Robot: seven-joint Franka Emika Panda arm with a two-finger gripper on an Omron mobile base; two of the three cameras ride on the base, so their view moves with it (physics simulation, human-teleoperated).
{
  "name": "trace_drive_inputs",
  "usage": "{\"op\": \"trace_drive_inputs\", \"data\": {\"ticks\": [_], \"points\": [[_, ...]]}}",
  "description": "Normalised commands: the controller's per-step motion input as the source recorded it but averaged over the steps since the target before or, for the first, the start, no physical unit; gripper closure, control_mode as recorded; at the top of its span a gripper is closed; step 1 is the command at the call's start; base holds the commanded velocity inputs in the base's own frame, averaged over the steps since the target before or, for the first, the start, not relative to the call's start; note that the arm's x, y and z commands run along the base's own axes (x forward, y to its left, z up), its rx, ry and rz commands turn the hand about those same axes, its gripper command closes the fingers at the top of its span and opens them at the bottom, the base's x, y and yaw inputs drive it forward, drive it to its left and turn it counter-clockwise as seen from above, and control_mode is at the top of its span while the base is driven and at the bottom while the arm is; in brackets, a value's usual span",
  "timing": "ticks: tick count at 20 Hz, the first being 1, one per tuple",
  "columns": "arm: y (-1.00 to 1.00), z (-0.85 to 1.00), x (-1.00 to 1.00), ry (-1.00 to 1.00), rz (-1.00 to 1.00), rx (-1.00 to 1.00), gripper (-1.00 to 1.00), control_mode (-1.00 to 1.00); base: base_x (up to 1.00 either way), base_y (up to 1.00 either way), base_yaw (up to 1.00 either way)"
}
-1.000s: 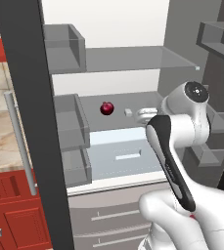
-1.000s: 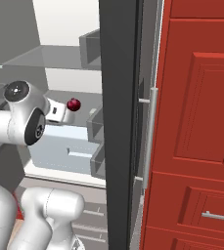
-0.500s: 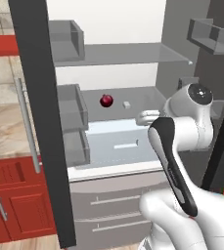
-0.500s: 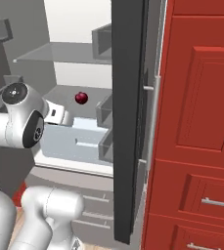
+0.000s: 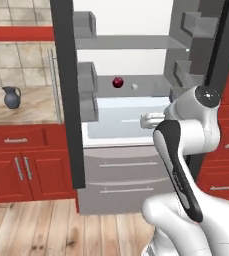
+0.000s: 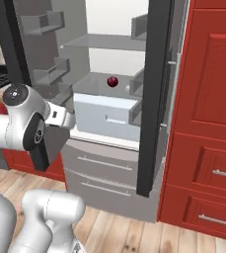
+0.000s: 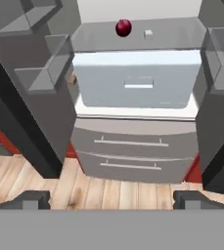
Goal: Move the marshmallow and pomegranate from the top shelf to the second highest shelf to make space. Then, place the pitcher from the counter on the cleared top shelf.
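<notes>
Closest to the hand camera, the gripper (image 7: 112, 199) has its jaws spread fully and nothing between them, hanging over bare wood floor. Both base views have shifted as a whole since a second ago, so the base has backed off from the fridge; the food itself has not moved. Beyond the floor, at 12 o'clock in the hand view, comes the white drawer (image 7: 138, 85), and above it the second highest shelf (image 7: 182, 34), where the pomegranate (image 7: 123, 27) sits with the marshmallow (image 7: 148, 33) just at its 3 o'clock, apart. Higher, the top shelf (image 5: 136, 42) looks bare. Farthest, at 9 o'clock in the left base view, the pitcher (image 5: 11, 97) stands upright on the tabletop (image 5: 31, 112). Clearing seems finished; fetching the pitcher is likely next
</notes>
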Motion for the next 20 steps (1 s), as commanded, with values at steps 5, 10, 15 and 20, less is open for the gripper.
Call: {"op": "trace_drive_inputs", "data": {"ticks": [5,10,15,20], "points": [[0.00,0.00,0.00,0.00,0.00,0.00,-1.00,1.00,-0.21,0.41,0.42],[0.00,0.00,0.00,0.00,0.00,0.00,-1.00,1.00,0.01,0.76,0.40],[0.00,0.00,0.00,0.00,0.00,0.00,-1.00,1.00,0.25,0.95,0.31],[0.00,0.00,0.00,0.00,0.00,0.00,-1.00,1.00,0.70,0.76,0.11]]}}
